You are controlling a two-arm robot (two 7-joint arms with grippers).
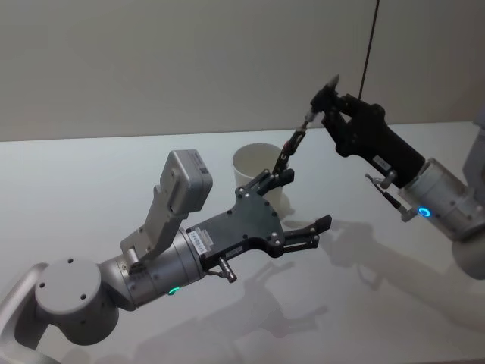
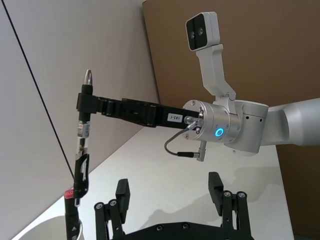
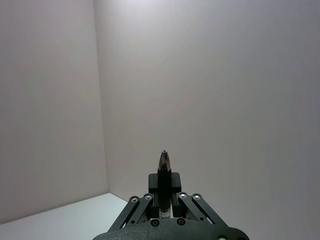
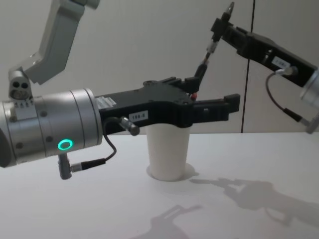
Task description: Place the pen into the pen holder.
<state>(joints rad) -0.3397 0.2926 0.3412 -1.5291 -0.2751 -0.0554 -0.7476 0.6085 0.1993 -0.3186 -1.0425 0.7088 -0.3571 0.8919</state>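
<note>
Black right gripper was clamped on pen, lower end over pen holder mouth. Left gripper spread wide, empty, just beside cup. Best: lower straight, release once tip inside rim.

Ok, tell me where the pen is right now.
The slim black pen hangs tilted in the right tool, right of centre in the head view, its lower end over the white paper cup; the open left tool waits beside it.
</note>
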